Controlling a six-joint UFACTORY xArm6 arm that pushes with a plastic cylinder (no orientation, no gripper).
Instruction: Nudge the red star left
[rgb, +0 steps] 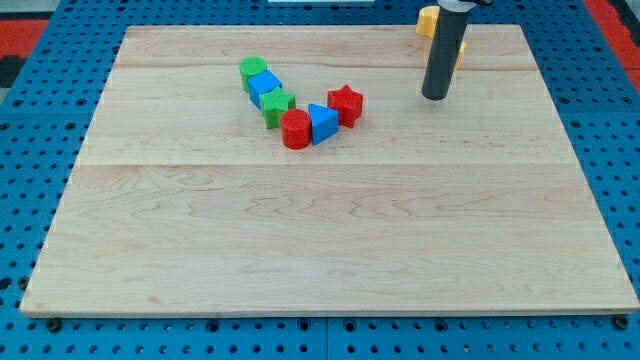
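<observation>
The red star (346, 104) lies on the wooden board (330, 230) above the middle, at the right end of a curved row of blocks. It touches a blue triangular block (322, 123) on its left. My tip (435, 96) rests on the board to the star's right, about a rod's length away and slightly higher in the view. Nothing lies between the tip and the star.
Left of the blue triangular block the row continues with a red cylinder (296, 130), a green star-like block (277, 105), a blue block (265, 86) and a green cylinder (253, 70). A yellow block (431, 21) sits at the board's top edge, partly hidden behind the rod.
</observation>
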